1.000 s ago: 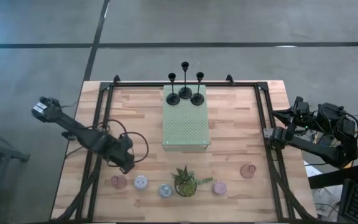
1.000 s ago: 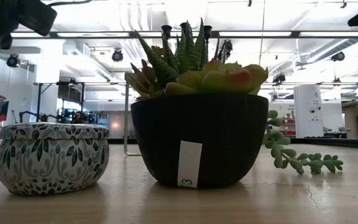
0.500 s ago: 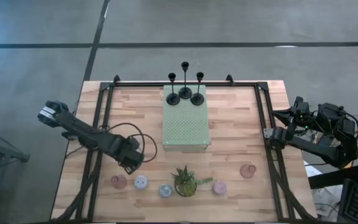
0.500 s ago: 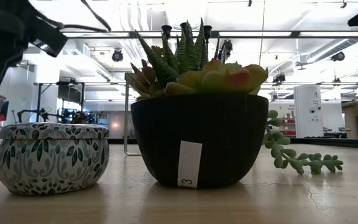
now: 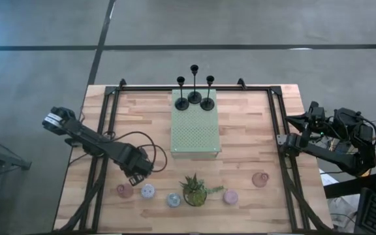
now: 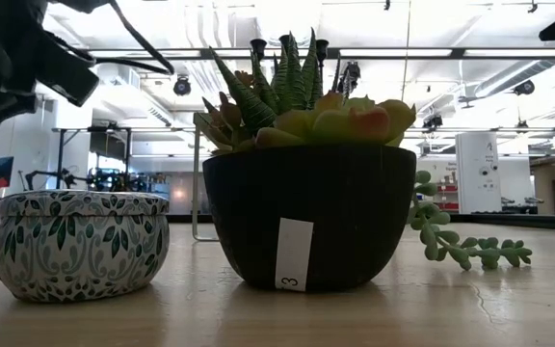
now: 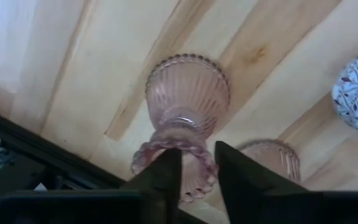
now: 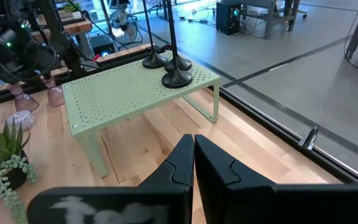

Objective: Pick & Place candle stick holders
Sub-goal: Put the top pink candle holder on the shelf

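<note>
Pink glass holder [image 7: 185,106] — standing upright

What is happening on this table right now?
The left gripper is closing around the rim of a pink glass holder near the table's front left corner. The right gripper waits shut at the table's right edge. Three black candlesticks stand on the green mat.

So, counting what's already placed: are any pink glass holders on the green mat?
No, the green mat carries only the three black sticks.
</note>
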